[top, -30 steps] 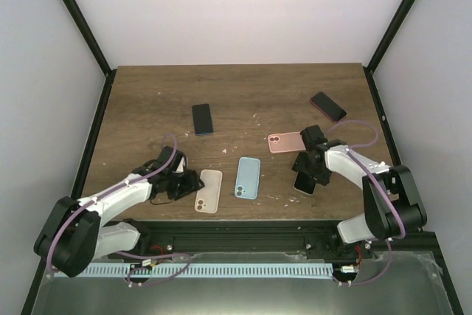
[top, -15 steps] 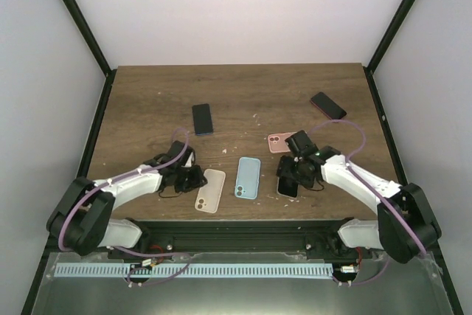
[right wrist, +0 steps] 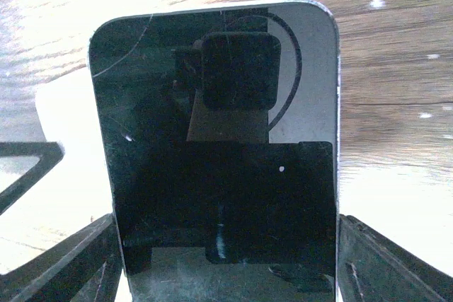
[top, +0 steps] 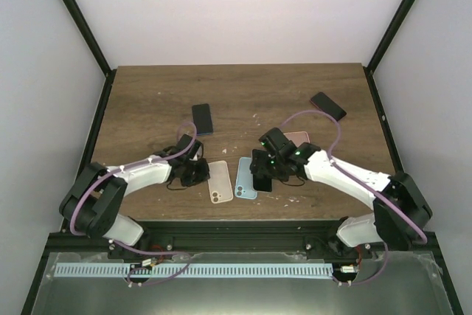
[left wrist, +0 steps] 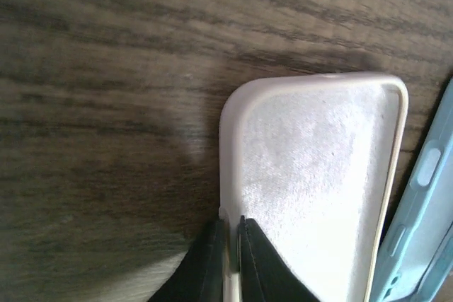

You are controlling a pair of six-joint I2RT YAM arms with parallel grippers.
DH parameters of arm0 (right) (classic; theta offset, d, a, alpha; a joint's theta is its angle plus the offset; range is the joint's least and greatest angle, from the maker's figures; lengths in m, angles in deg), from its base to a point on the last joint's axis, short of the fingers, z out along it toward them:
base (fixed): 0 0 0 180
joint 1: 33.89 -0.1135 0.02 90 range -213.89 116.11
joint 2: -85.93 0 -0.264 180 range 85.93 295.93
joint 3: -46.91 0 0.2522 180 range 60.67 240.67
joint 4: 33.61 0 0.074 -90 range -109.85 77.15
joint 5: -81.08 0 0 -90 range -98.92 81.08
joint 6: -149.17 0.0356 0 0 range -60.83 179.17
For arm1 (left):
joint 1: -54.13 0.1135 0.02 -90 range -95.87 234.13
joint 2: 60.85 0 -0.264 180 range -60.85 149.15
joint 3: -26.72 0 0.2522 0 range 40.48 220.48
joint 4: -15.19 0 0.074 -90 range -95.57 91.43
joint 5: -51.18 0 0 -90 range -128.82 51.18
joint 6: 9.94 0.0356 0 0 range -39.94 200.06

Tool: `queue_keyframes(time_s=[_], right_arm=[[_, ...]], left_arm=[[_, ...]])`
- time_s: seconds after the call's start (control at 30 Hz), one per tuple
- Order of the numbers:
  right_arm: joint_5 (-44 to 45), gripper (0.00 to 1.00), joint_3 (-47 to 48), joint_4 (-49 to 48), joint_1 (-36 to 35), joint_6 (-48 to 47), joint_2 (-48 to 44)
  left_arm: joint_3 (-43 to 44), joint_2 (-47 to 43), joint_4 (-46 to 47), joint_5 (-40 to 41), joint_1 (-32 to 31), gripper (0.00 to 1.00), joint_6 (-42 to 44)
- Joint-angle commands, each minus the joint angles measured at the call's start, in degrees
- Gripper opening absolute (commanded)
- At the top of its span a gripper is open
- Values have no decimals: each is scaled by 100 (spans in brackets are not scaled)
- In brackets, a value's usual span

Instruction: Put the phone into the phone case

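Observation:
My right gripper (top: 269,161) is shut on a black-screened phone (top: 259,173), its fingers (right wrist: 71,263) pressing both long sides of the phone (right wrist: 219,139). The phone hangs tilted well above the right edge of the light blue phone case (top: 244,187). A beige phone case (top: 219,181) lies open side up to the left of the blue one. My left gripper (top: 193,175) is shut on the beige case's left side wall. In the left wrist view its fingertips (left wrist: 212,245) pinch that rim of the beige case (left wrist: 318,175), with the blue case (left wrist: 425,196) beside it.
A black phone (top: 203,118) lies further back at the left. A dark phone with a red edge (top: 328,106) lies at the back right. A pink case (top: 299,137) shows partly behind my right arm. White crumbs dot the wooden table (top: 147,101).
My left gripper has closed on the beige case's edge, and the case has shifted a little to the right. My right arm has carried the phone leftward, over to the blue case.

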Motion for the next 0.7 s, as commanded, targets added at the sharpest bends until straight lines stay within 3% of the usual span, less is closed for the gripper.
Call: queue_keyframes(time_s=[0.0,0.23,0.33,0.43,0.5,0.67], right_arm=[[-119,67,508,-487,-376,84,283],[-388,68,1057,-1022,-757,-349,1019],[-523,68,1297,-1220,-882,-468,1368],[-683,68,1552,-1353,-1000,-528,1794],[-775,68,1711,-1375,-1058,-518,2053],[-848,68,2085,-1430,-1266,-501,2610]], left_arm=[[174,-67,-182,233,-6,17,-118],[-399,-955,264,-699,476,57,-99],[-813,-1568,514,-1084,962,68,-67],[-862,-2002,125,-1090,1387,80,72],[-787,-2180,-166,-1161,1737,97,151],[-558,-2520,-629,-1276,2306,100,329]])
